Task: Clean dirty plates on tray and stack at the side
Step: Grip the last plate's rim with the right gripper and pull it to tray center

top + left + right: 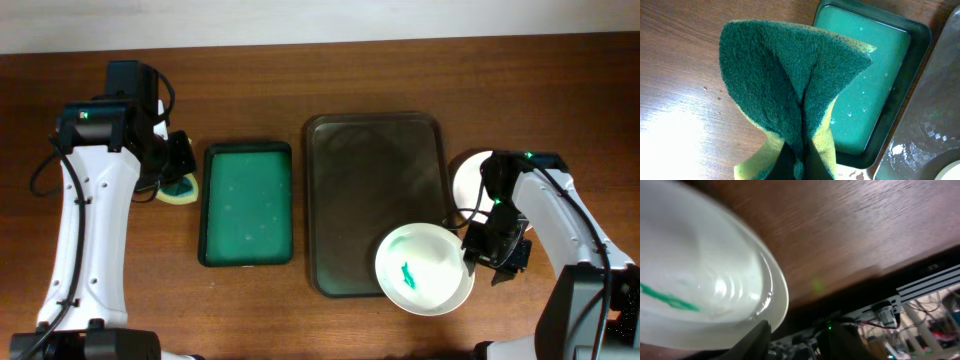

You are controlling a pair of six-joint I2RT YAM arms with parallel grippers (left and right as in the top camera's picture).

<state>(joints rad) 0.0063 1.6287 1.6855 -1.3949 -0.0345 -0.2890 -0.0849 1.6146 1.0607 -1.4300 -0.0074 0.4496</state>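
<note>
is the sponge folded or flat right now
Folded. The left wrist view shows the sponge pinched in the left gripper, its green scouring face creased down the middle, yellow foam showing below.

Glossy white plate (425, 268), rough green sponge (790, 85), wooden table (400, 70)

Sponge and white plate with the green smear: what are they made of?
The sponge looks like soft yellow foam with a rough, fuzzy dark green scrubbing layer; it folds where pinched. The plate looks smooth and glossy, with bright shine marks: glazed ceramic or hard plastic, I cannot tell which.
</note>
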